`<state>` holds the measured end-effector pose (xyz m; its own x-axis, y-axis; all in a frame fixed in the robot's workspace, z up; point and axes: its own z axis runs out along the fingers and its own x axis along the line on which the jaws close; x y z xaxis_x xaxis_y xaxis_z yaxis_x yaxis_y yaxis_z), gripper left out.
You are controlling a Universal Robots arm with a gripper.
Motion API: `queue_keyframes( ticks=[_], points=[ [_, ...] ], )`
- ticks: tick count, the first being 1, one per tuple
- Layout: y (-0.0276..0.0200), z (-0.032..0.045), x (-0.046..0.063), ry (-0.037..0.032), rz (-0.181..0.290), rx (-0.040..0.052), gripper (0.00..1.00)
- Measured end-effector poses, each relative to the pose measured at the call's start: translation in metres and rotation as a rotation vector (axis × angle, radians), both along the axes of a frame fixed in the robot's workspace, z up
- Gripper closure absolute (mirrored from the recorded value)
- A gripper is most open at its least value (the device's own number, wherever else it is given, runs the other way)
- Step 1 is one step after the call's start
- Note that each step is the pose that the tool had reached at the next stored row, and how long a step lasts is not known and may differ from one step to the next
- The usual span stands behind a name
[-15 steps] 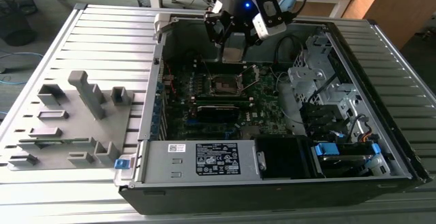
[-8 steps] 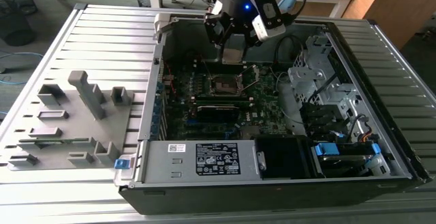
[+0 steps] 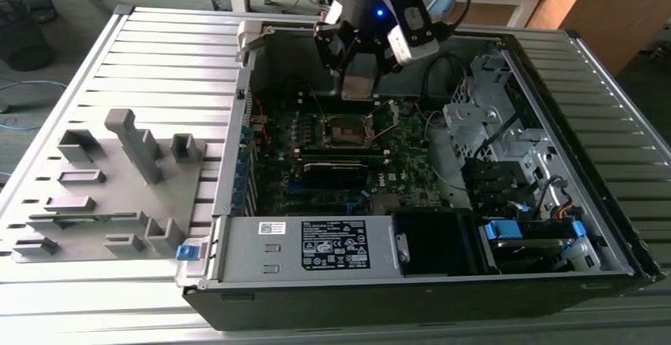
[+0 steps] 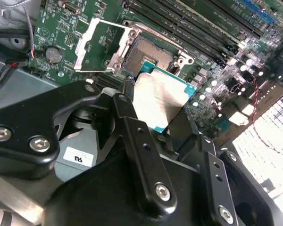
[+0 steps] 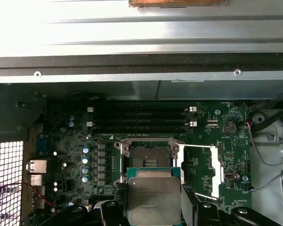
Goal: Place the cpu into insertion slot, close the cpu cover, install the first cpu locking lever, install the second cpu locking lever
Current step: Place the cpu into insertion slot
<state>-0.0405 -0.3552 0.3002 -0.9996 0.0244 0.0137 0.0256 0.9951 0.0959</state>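
Grey slatted tabletop is carrying an open computer case, looked down on in the exterior view. At the upper middle of the frame the gripper is hanging over the green motherboard. It is pinching the cpu just above the empty insertion slot near the frame's centre.

In the second wrist view, black fingers are clamping the silver-topped cpu by two opposite edges, close to the bare insertion slot but not seated in it. The cpu cover is standing swung open beside it.

In the first wrist view, the cpu is hovering near the insertion slot, with the cpu cover lying open alongside. By my judgement the first step is under way. Seating the chip, closing the cpu cover and both locking steps are not yet done.
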Motion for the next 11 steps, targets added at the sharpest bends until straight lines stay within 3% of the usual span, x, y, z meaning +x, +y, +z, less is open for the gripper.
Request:
queue_keyframes(
  ticks=[11],
  points=[
    [0.0000,-0.0054,0.0000,-0.0002,0.000,-0.0001,0.46]
  ],
)
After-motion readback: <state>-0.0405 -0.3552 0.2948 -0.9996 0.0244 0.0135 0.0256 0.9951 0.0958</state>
